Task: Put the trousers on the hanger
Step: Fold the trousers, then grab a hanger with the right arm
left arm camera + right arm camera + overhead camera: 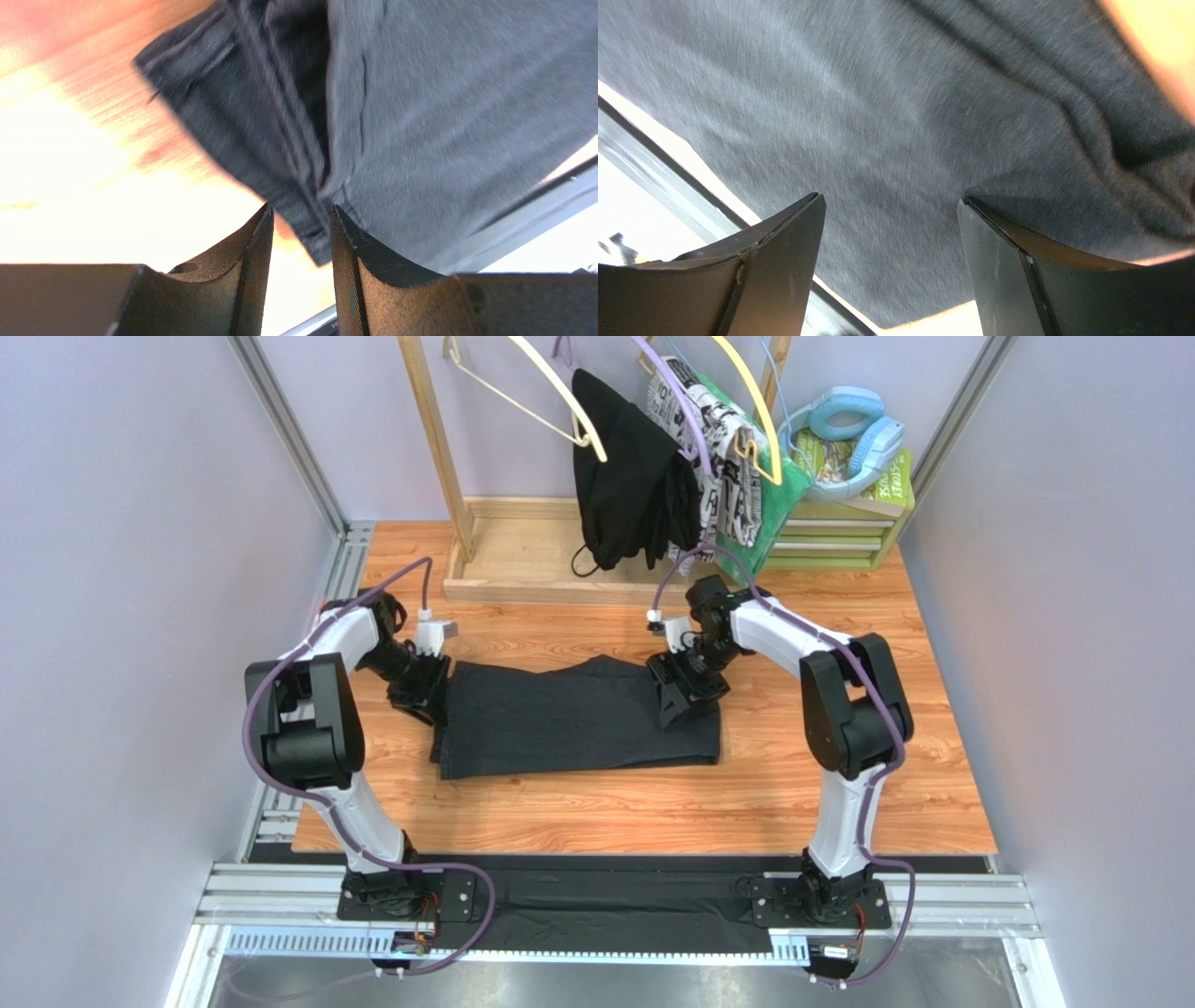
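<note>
The work is sitting at the pickup stage: both arms are reaching down onto the trousers point(575, 721), which are lying folded flat on the table point(842, 791), and nothing is lifted yet. The left gripper point(425, 697) is hanging over the seamed end of the cloth. Its fingers point(256, 280) are standing only narrowly apart, with the fabric's corner poking into the gap just ahead of the tips. The wrist view is blurred, so the pads may be brushing the cloth, but they are not looking clamped. The right gripper point(687, 693) is spread wide, and plain dark fabric is filling the space directly beneath and between its fingers point(780, 269).

The hanger point(558, 399) is hanging on the wooden rack point(435, 462), well beyond both hands and above them. The next move is probably calling for each hand to sink and pinch a fold of cloth, then raise the trousers evenly so they can be carried forward to the hanger's bar.
</note>
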Tool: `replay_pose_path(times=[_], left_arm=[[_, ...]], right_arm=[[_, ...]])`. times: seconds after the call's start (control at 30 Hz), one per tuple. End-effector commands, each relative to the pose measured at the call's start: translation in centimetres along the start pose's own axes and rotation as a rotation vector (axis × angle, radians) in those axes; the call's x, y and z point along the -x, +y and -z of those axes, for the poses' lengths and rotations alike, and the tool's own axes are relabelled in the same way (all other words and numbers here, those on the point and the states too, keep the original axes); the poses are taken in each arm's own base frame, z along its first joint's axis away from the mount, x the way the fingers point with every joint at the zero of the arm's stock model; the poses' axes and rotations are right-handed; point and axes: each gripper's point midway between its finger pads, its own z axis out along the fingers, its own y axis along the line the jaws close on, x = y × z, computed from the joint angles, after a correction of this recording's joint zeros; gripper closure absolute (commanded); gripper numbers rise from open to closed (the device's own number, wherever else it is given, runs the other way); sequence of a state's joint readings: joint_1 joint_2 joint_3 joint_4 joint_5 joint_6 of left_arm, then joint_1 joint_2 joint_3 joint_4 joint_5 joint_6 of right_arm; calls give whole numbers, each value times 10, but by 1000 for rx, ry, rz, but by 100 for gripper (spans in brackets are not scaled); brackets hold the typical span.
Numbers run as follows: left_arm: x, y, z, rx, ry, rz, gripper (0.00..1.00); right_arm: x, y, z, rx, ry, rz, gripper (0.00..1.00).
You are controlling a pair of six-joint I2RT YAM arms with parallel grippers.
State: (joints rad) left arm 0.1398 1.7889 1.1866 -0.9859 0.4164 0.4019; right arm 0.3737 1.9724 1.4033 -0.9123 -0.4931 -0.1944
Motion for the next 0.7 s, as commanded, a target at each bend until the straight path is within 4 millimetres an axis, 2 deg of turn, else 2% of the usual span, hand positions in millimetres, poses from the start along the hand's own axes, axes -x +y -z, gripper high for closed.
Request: replay_pose_path(times=[0.0, 0.07, 0.1, 0.13, 0.2, 0.27, 0.37, 0.4, 0.47, 0.5, 0.57, 0.63, 0.67], left_arm=[[39, -45, 58, 1, -176, -189, 58], [43, -60, 68, 9, -195, -297, 58], [43, -66, 75, 20, -202, -337, 58], [42, -69, 75, 22, -194, -364, 57], [39, -76, 69, 16, -158, -424, 55], [37, -82, 60, 2, -128, -445, 54], [41, -79, 45, -2, -88, -434, 52], [43, -76, 38, -9, -71, -415, 51], [49, -72, 27, -17, -62, -392, 50], [51, -70, 24, -13, -60, -369, 50], [56, -63, 14, -7, -50, -353, 50], [57, -58, 7, 3, -38, -327, 50], [55, -53, -2, 1, -17, -312, 50]], right_arm=[[-5, 11, 64, -69, -79, 210, 29], [2, 19, 86, -100, -138, 317, 35], [1, 18, 90, -124, -135, 350, 43], [1, 15, 92, -145, -130, 395, 47], [-6, 8, 89, -182, -83, 449, 55], [-14, 3, 81, -189, -36, 512, 58], [-35, -6, 63, -207, 53, 579, 51], [-48, -14, 53, -218, 93, 588, 41], [-49, -20, 40, -248, 101, 633, 34], [-62, -29, 29, -266, 148, 630, 30], [-60, -37, 16, -303, 153, 659, 29], [-70, -51, 3, -338, 207, 658, 26], [-67, -57, -1, -360, 204, 664, 23]])
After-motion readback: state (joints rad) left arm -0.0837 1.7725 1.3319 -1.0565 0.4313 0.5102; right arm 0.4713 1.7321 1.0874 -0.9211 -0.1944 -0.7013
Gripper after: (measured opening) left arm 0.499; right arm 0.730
